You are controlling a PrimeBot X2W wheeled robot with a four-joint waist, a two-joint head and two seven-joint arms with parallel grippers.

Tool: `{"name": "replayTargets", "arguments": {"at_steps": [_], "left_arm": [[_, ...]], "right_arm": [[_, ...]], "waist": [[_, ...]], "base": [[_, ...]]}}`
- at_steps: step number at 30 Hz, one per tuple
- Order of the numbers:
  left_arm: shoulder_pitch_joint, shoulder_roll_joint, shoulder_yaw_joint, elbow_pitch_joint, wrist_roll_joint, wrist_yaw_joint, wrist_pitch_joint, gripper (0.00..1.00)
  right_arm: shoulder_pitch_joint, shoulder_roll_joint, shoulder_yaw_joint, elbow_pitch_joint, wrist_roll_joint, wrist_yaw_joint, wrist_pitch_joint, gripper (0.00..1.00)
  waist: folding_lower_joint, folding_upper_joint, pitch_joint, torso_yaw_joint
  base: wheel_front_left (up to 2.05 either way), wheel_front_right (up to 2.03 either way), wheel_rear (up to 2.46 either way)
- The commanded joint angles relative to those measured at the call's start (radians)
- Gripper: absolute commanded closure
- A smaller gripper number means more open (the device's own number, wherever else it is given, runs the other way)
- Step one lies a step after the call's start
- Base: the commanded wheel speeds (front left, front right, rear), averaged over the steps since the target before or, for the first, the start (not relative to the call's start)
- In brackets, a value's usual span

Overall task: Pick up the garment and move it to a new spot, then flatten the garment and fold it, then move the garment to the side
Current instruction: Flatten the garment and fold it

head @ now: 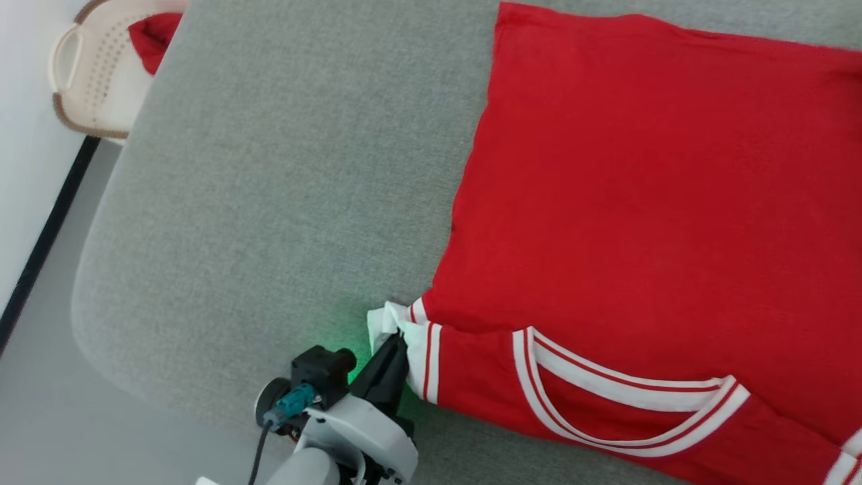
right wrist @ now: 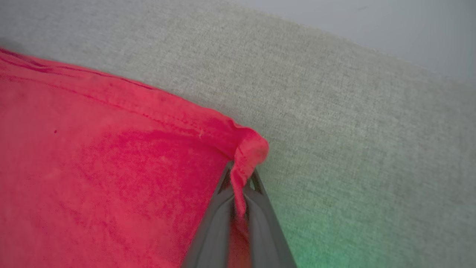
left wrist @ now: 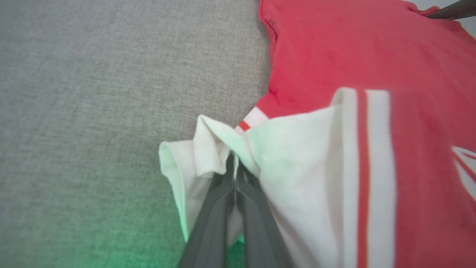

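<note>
Grey felt-like cloth is seen over the whole tabletop (head: 269, 168), w/ a rounded near-left corner. Close to the near edge the left gripper (head: 399, 343) is shut tight on the white sleeve (left wrist: 297, 163) of the shirt (head: 640, 188), and cloth is bunched just past the tips. The shirt is spread mostly flat over the right half of the tabletop, collar (head: 626, 378) toward the near edge and hem toward the far edge. No lettering is shown. At the far side the right gripper (right wrist: 240, 175) is clamped on a red hem corner (right wrist: 253, 149), w/ a fold of cloth pinched between the fingers. Off the far-left corner a pale basket (head: 101, 74) is seen, w/ a red cloth (head: 153, 37) in it.

Step judged: flatten-and-fold, both grips set, fold not finished. The next move prob. calls for the right gripper alone to carry the hem corner toward the near edge while the left stays holding the sleeve, so that the body isn't dragged into wrinkles and the thin sleeve pinch isn't lost.
</note>
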Motion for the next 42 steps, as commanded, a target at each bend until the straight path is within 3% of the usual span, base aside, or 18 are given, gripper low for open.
{"name": "replayTargets", "arguments": {"at_steps": [1,13,23,31,42], "left_arm": [[0.011,0.011,0.021,0.039,-0.001,0.024,0.028,1.00],[0.059,0.059,0.075,0.015,-0.011,0.038,0.023,1.00],[0.097,0.120,0.075,-0.042,0.002,0.050,0.031,1.00],[0.131,0.155,0.074,-0.094,-0.007,0.058,0.054,1.00],[0.151,0.167,0.070,-0.131,-0.033,0.043,0.073,1.00]], "right_arm": [[0.046,-0.013,0.012,-0.003,0.014,0.000,0.010,1.00],[0.238,-0.126,0.036,-0.269,0.169,0.000,-0.017,1.00],[0.579,-0.145,-0.079,-0.509,0.238,0.000,-0.040,1.00],[0.905,-0.066,-0.257,-0.680,0.207,0.000,-0.025,1.00],[1.188,0.137,-0.441,-0.848,0.094,0.000,0.030,1.00]], "waist": [[0.0000,0.0000,-0.029,-0.030],[0.0000,0.0000,-0.115,-0.133],[0.0000,0.0000,-0.187,-0.211],[0.0000,0.0000,-0.221,-0.255],[0.0000,0.0000,-0.231,-0.272]], "base": [[0.00,0.00,0.00],[0.00,0.00,0.00],[0.00,0.00,0.00],[0.00,0.00,0.00],[0.00,0.00,0.00]]}}
